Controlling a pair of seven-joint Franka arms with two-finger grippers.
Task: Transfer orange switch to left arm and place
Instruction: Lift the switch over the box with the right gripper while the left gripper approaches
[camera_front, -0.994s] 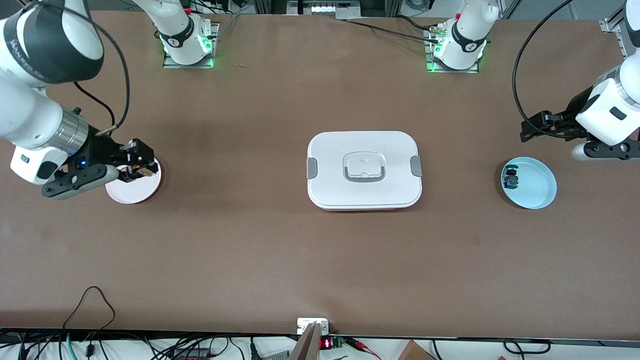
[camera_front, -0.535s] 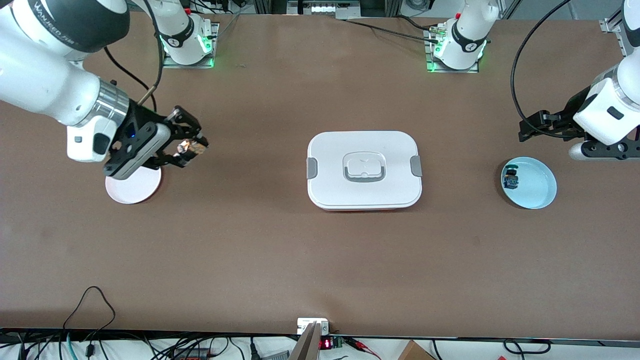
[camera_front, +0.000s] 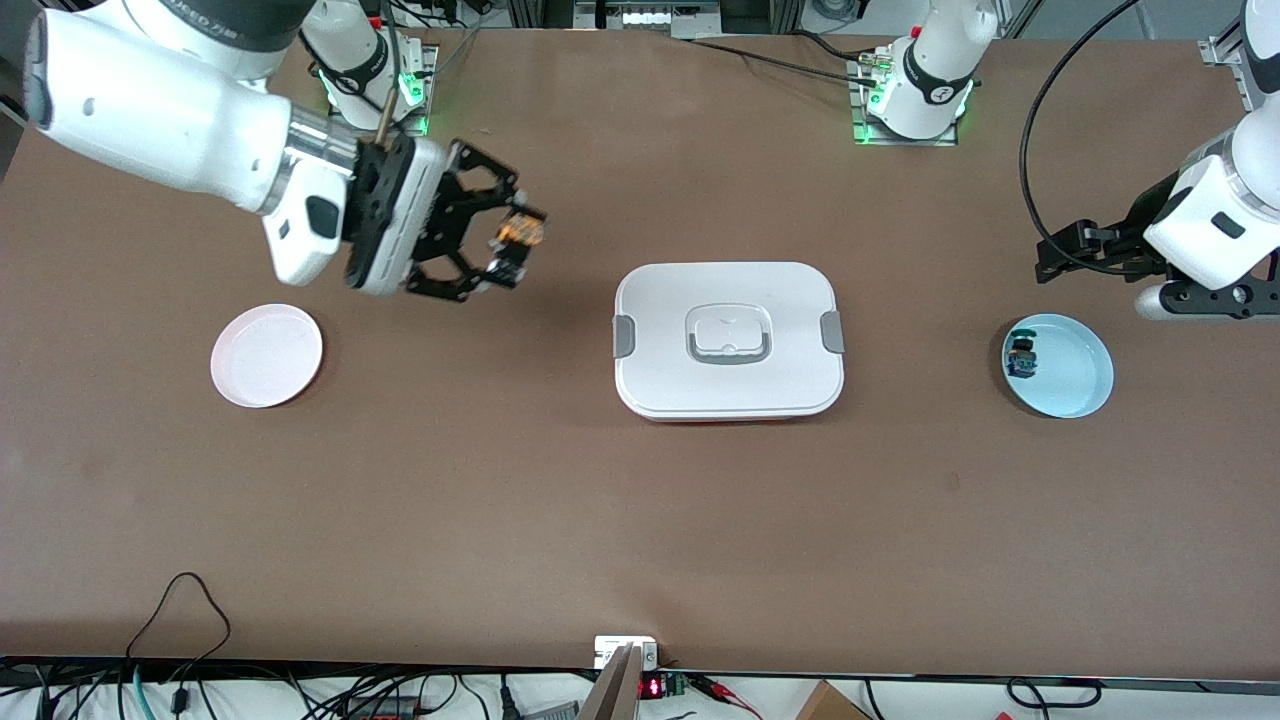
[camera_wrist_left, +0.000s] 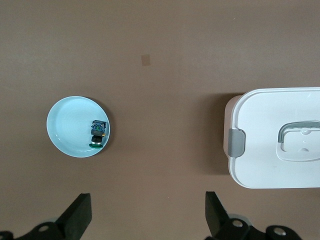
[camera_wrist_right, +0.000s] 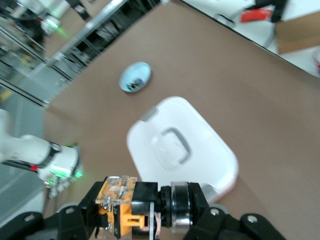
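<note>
- Over the last second our right gripper (camera_front: 507, 247) has lifted off the pink plate (camera_front: 266, 355) and swung up over bare surface, between that plate and the box (camera_front: 729, 340), toward the middle.
- The right gripper is pinching the orange switch (camera_front: 520, 233); in the right wrist view the orange switch (camera_wrist_right: 120, 207) sits crosswise between the fingers, orange body at one side, black barrel and silver ring at the other.
- The pink plate now lies empty, so we judge the pickup done and the carry toward the middle under way.
- Our left gripper (camera_front: 1065, 255) waits with its fingers spread wide, holding nothing, over the surface just beside the pale blue plate (camera_front: 1075, 390) at the left arm's end; it has barely shifted.
- The pale blue plate holds a small dark switch (camera_front: 1021, 357) with what looks like a blue-green body, though it is small and hard to read.
- The box sits shut in the middle of the surface, squarely between the two arms, so the handover will probably have to pass above or around it.
- The surface (camera_front: 640, 520) is plain brown and otherwise bare.
- Both arm bases stand along its upper edge with green lights glowing; cables and a small red display run along the edge nearest the front camera.
</note>
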